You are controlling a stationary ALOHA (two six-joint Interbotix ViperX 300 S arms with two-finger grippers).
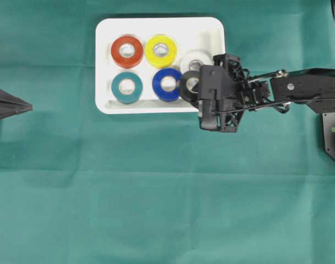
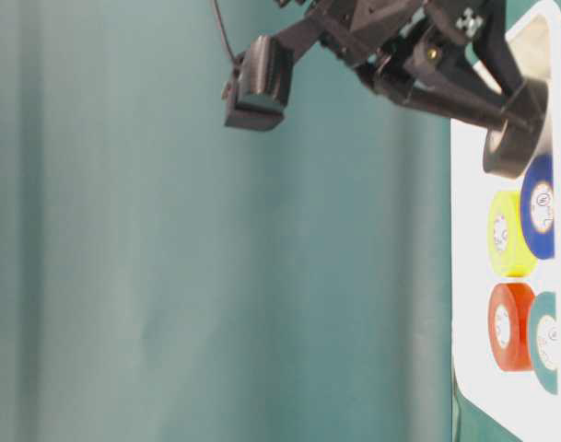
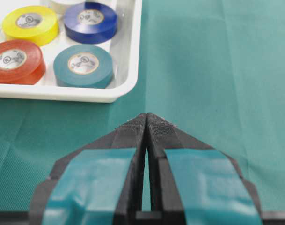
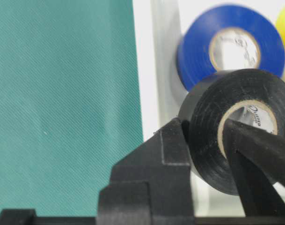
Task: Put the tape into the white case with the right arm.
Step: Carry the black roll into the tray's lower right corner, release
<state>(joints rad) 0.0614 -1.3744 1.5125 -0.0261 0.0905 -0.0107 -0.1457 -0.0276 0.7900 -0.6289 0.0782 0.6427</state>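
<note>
The white case (image 1: 211,28) lies at the table's back centre. My right gripper (image 1: 193,87), all black, is shut on a black tape roll (image 1: 187,85), with one finger through its hole and one outside. It holds the roll tilted over the case's near right corner, next to the blue roll (image 1: 167,84). In the right wrist view the black roll (image 4: 212,140) hangs over the case's floor (image 4: 151,70). I cannot tell whether it touches the case. My left gripper (image 1: 28,106), with light-blue patches, is shut and empty at the far left, tips (image 3: 146,116) together.
The case also holds a red roll (image 1: 127,51), a yellow roll (image 1: 160,50), a white roll (image 1: 195,59) and a teal roll (image 1: 127,87). Green cloth (image 1: 156,192) covers the table. The right arm's base (image 1: 332,132) stands at the right edge.
</note>
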